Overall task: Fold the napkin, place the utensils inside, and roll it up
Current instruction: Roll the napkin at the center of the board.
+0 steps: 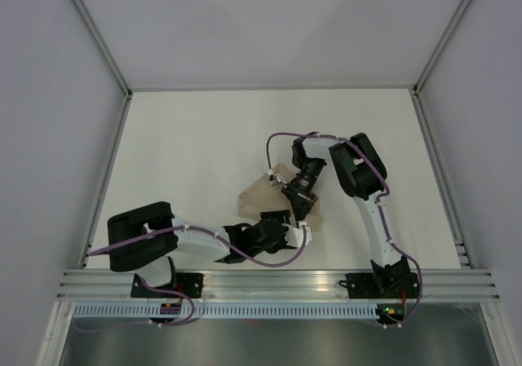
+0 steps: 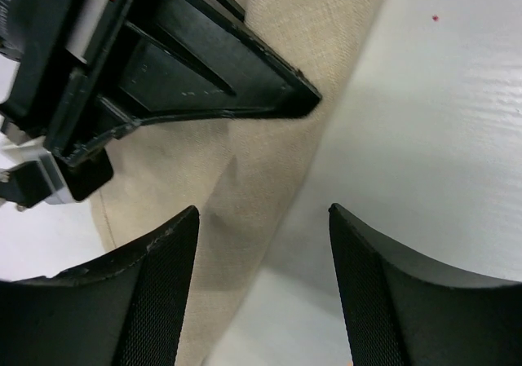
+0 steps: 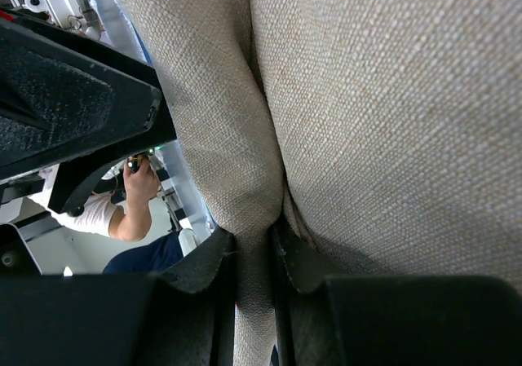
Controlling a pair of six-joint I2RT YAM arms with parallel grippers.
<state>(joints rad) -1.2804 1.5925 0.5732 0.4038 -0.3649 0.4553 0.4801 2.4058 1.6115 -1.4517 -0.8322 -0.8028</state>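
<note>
As I read the overhead view from left to right, the left arm [image 1: 196, 240] reaches low along the near edge of the table [image 1: 188, 154]. Its left gripper [image 1: 287, 229] meets the near side of the napkin [image 1: 259, 193]. The tan napkin lies bunched in the near half of the table, roughly midway between the left and right edges. At its right part, the right gripper [image 1: 300, 205] comes down onto the cloth from the far side.

Left wrist view: the left gripper [image 2: 263, 219] stands spread. One finger [image 2: 155, 293] is over the napkin [image 2: 269, 154] and the other is over bare table [image 2: 440, 138]; I see neither clamping the cloth. Beyond, a black finger [image 2: 204, 72] of the right gripper lies on the napkin.

Right wrist view: the right gripper [image 3: 254, 248] is pressed together on a raised fold of the napkin [image 3: 367, 97], pinching it. A finger [image 3: 81, 97] of the left gripper shows at the left edge.
</note>
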